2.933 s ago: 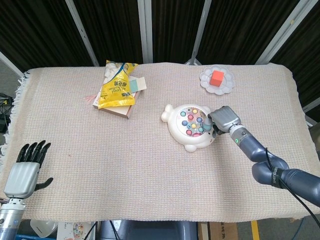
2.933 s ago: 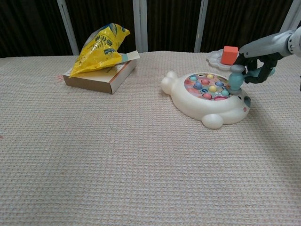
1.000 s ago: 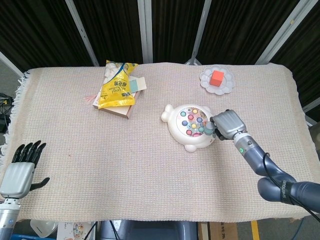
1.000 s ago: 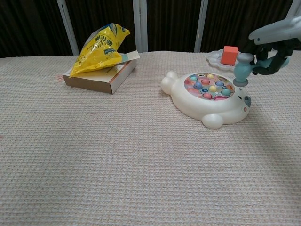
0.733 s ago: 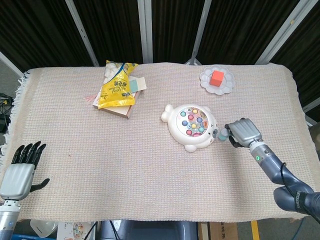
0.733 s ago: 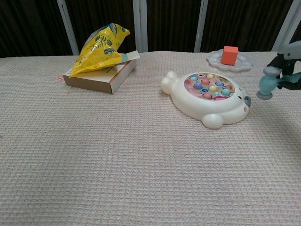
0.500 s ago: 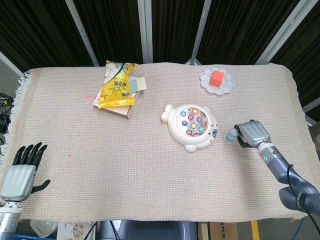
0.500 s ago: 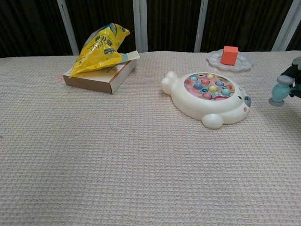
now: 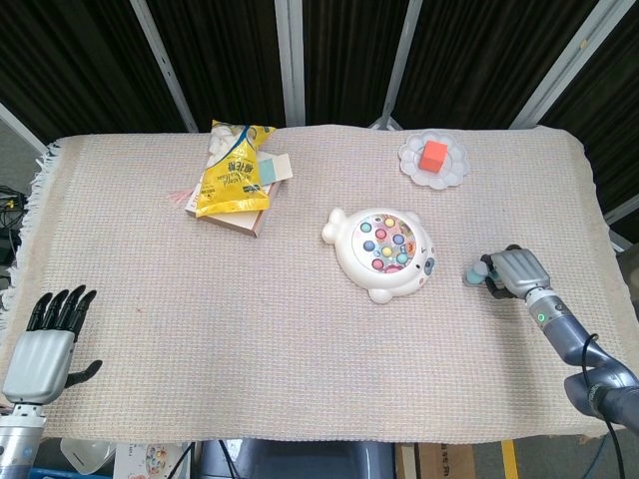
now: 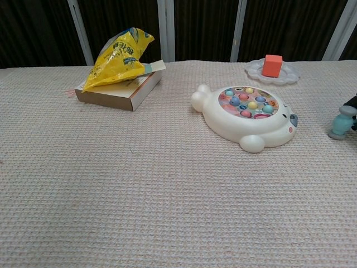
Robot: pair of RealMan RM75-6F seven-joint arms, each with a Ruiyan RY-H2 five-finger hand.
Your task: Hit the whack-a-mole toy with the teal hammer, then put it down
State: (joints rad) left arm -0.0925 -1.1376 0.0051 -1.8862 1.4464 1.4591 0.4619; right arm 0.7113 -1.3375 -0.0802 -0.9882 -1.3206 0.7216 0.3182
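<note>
Two robot hands visible. Right robot hand [image 9: 517, 270] low at right side of tabletop [image 9: 300, 349], fingers wrapped around teal hammer [image 9: 476, 273]; hammer head pointing left toward whack-a-mole toy [image 9: 382, 252], apart from it. Chest view: hammer head [image 10: 340, 125] standing on or just above cloth at frame edge, contact unclear. Left robot hand [image 9: 45, 344] at near-left corner, holding nothing, fingers extended and slightly apart. Toy mid-tabletop, coloured pegs up. Yellow snack bag [image 9: 234, 170] lying on flat box [image 9: 232, 212] at far left. Red cube [image 9: 433, 155] sitting on white plate [image 9: 408, 163] at far right, well apart from toy.
</note>
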